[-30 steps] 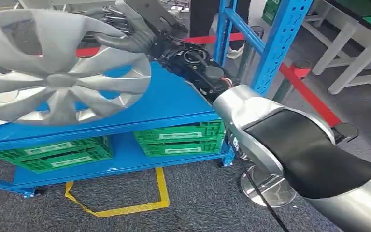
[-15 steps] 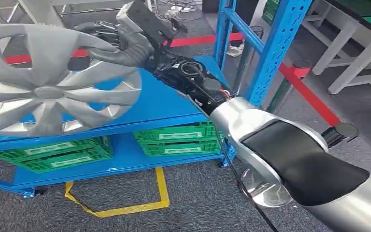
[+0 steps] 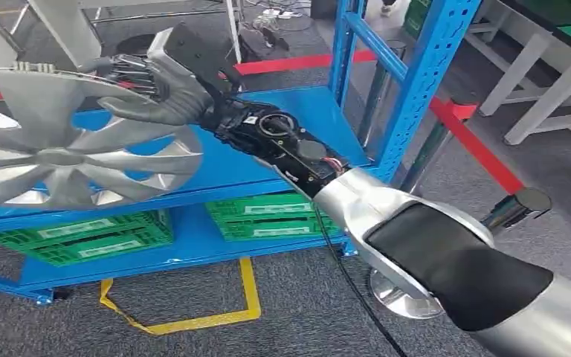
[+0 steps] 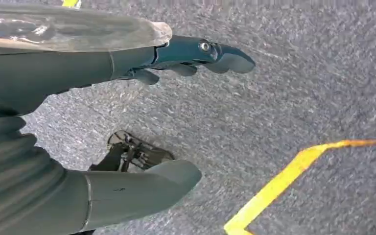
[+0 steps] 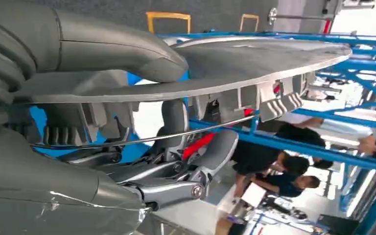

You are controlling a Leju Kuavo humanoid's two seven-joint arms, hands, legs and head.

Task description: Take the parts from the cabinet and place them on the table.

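Above the blue shelf; right hand around hubcap rim

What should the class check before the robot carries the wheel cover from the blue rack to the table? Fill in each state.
1. Right hand grips wheel cover by its rim: ok.
2. Thumb on the face, fingers behind the rim, in the right wrist view: ok.
3. Cover lifted off the blue shelf: ok.
4. Left hand free: ok.
5. Table top free for placing: cannot tell.
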